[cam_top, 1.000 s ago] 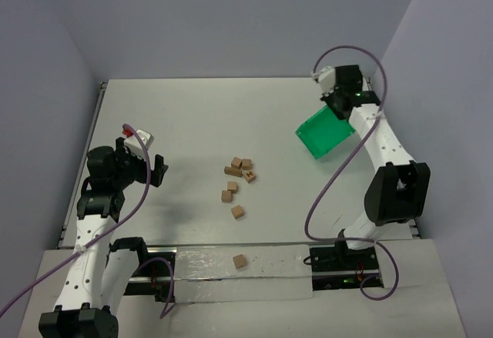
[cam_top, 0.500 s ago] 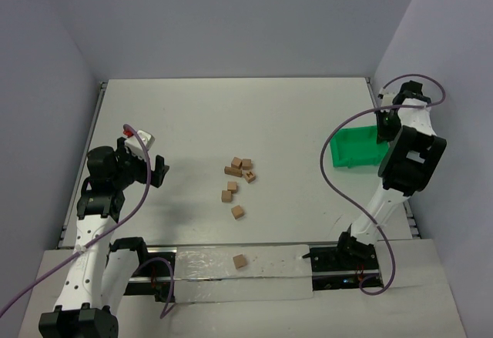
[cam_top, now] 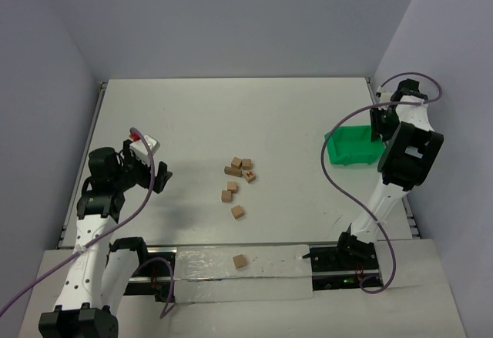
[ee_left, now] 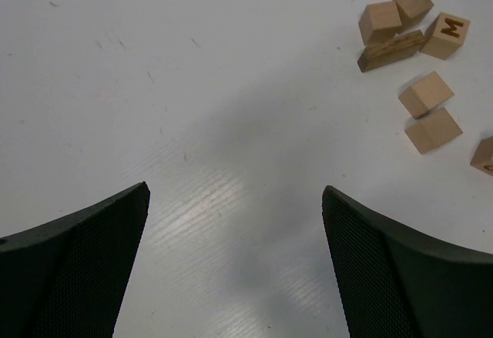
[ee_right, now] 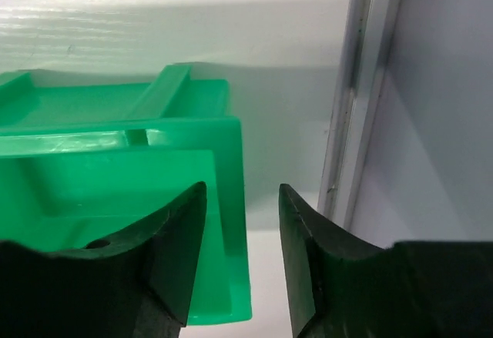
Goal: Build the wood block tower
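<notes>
Several small light-brown wooden cubes [cam_top: 238,173] lie scattered mid-table, none stacked. One more cube [cam_top: 239,261] sits on the front strip. In the left wrist view the cubes [ee_left: 425,94] lie at upper right, one marked M [ee_left: 447,34]. My left gripper [cam_top: 158,175] hovers left of them, open and empty [ee_left: 236,190]. My right gripper [cam_top: 379,126] is at the far right edge, away from the cubes. Its jaws [ee_right: 243,189] stand apart astride the right wall of the green bin [ee_right: 231,161], with a gap showing beside the wall.
The green bin [cam_top: 353,145] rests upright on the table by the right edge. A metal rail [ee_right: 362,99] and the side wall run just right of it. The right arm's purple cable [cam_top: 331,176] loops over the table's right part.
The right arm has swung the green bin from tilted in the air down onto the table at the right edge, and its jaws have parted. The left gripper has dipped slightly.
</notes>
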You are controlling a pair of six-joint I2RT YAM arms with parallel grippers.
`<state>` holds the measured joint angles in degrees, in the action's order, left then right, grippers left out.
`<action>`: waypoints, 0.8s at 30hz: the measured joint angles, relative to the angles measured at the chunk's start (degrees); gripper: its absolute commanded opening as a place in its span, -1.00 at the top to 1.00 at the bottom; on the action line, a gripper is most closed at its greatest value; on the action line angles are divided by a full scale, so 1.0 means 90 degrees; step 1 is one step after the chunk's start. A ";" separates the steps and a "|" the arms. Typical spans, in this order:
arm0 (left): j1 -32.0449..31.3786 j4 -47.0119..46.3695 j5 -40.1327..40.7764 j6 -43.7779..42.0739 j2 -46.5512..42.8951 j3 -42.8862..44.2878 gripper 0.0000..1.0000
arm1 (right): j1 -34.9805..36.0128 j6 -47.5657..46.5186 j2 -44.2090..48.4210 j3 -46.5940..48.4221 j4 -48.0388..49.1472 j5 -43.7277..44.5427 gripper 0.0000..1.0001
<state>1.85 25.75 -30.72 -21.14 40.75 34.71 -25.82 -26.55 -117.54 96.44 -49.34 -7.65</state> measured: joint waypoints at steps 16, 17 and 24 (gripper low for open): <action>-0.1108 0.1188 -0.0454 -0.1652 0.1073 0.0961 -0.78 | 0.0229 -0.0163 0.1081 -0.0002 -0.0391 -0.0222 -0.99; -0.1407 0.1215 -0.0458 -0.1707 0.1100 0.0967 -0.78 | 0.0326 -0.0172 0.1302 -0.0002 -0.0439 -0.0265 -0.99; -0.3260 0.1647 -0.0708 -0.2188 0.1358 0.0986 -0.75 | 0.1054 -0.0177 0.2716 -0.0161 -0.0642 -0.0804 -0.99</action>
<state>-27.50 40.58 -37.09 -40.83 52.98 43.58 -16.34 -28.14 -93.09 94.99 -55.12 -14.89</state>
